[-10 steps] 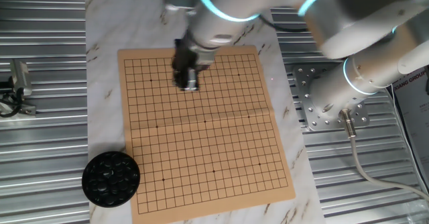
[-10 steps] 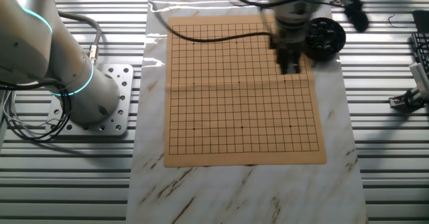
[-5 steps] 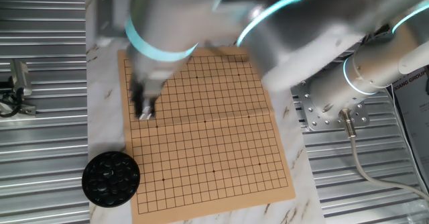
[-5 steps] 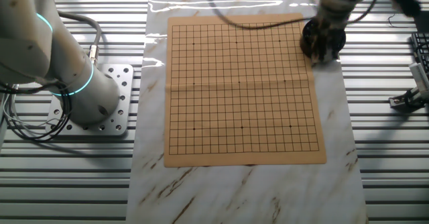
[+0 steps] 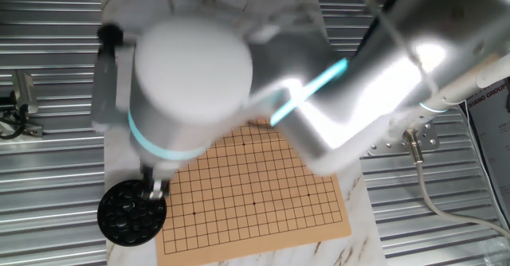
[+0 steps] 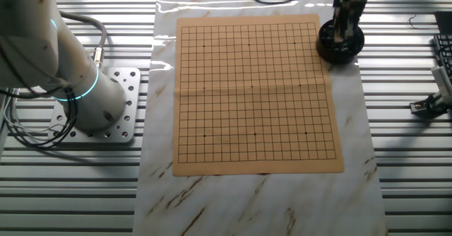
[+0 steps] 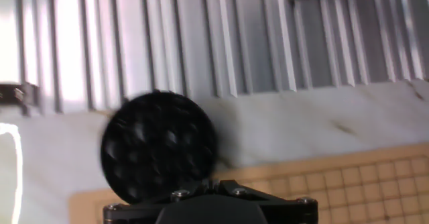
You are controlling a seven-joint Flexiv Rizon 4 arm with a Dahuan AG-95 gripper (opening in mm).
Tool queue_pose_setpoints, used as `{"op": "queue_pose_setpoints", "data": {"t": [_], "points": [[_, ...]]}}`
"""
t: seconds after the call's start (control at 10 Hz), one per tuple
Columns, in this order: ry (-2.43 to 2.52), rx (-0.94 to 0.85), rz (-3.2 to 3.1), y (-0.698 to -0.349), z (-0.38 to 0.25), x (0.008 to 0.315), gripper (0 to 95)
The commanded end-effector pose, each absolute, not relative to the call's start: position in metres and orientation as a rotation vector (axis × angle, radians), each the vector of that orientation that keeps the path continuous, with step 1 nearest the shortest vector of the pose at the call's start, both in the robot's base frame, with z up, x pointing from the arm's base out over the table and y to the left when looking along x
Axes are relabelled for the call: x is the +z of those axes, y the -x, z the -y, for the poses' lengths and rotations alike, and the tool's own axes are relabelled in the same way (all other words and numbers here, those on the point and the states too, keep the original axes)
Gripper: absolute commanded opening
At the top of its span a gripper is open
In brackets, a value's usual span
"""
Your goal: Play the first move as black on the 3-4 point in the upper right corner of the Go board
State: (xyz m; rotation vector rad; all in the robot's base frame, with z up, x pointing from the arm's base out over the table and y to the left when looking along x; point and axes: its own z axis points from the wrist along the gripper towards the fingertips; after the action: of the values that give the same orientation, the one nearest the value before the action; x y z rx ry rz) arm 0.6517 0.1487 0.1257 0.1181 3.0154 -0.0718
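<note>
The round black bowl (image 5: pixel 102 215) holds many small glossy black stones (image 5: pixel 130 210) and stands off a corner of the tan Go board (image 5: pixel 255 194), which carries no stones. My gripper (image 5: pixel 156 189) hangs over the bowl's edge nearest the board. In the other fixed view the gripper (image 6: pixel 343 32) is right above the bowl (image 6: pixel 322 46) beside the board (image 6: pixel 254 95). In the hand view the bowl (image 7: pixel 110 150) fills the middle with blurred stones (image 7: pixel 161 143) inside. The fingertips (image 7: pixel 211 184) look pressed together, holding nothing.
The board lies on a marble slab (image 6: pixel 254 193) over a ribbed metal table. The arm's base plate (image 6: pixel 120 102) is beside the slab. A metal clamp (image 5: pixel 24 91) sits on the table past the bowl, also seen in the other fixed view (image 6: pixel 431 102).
The gripper has swept from over the board's middle rows to the board's edge and on to the bowl. The board and bowl have not moved.
</note>
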Motion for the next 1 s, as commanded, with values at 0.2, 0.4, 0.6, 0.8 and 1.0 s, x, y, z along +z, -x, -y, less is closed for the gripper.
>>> {"op": "queue_pose_setpoints", "data": {"t": [0.2, 0.4, 0.6, 0.8, 1.0], "points": [[-0.123, -0.051, -2.992, -0.677, -0.174, 0.140, 0.0], [-0.105, -0.042, -2.975, -0.683, -0.179, 0.138, 0.0], [-0.095, -0.016, -2.965, -0.684, -0.178, 0.133, 0.0], [-0.083, -0.025, -2.989, -0.683, -0.179, 0.133, 0.0], [-0.082, -0.033, -3.027, -0.683, -0.181, 0.132, 0.0]]}}
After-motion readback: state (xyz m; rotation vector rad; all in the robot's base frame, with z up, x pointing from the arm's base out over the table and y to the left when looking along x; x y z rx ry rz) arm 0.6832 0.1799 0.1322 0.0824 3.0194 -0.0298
